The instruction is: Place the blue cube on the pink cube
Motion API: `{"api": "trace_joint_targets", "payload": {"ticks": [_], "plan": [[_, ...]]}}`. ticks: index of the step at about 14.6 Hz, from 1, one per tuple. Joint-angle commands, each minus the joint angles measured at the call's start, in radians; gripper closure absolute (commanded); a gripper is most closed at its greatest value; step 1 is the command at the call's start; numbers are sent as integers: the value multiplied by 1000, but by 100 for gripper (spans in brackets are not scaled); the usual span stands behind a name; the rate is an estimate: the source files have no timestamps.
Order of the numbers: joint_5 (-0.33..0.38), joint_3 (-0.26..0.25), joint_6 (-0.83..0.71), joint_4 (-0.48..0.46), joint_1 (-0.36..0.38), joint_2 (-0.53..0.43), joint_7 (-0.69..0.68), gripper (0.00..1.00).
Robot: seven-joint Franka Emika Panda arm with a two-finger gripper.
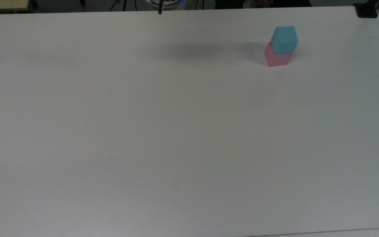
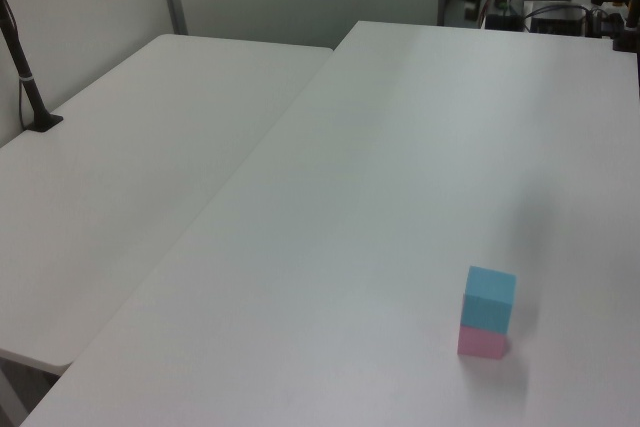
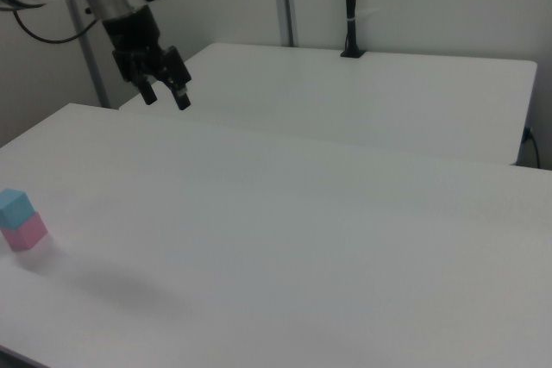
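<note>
The blue cube (image 1: 284, 40) rests on top of the pink cube (image 1: 277, 58) near the top view's upper right; the stack stands free, with nothing touching it. The blue cube (image 2: 489, 297) on the pink cube (image 2: 482, 342) sits low at the left view's right. In the right view the blue cube (image 3: 15, 208) on the pink cube (image 3: 25, 233) stands at the far left. My gripper (image 3: 166, 95) hangs high above the table, far from the stack, open and with nothing between its fingers. One dark fingertip (image 1: 160, 10) pokes in at the top view's upper edge.
The white table (image 1: 176, 131) spreads wide around the stack. A second white table (image 2: 130, 147) adjoins it. A black post (image 3: 349, 6) stands on that second table, and a black mount (image 1: 367, 10) sits at the top view's upper right corner.
</note>
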Motion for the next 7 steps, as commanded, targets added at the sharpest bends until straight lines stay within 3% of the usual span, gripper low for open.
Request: {"api": "trace_joint_targets", "payload": {"ticks": [1,7], "plan": [[18,-102,-61,20,15,-22,-207,0],[18,-114,-52,23,8,-15,-232,0]]}}
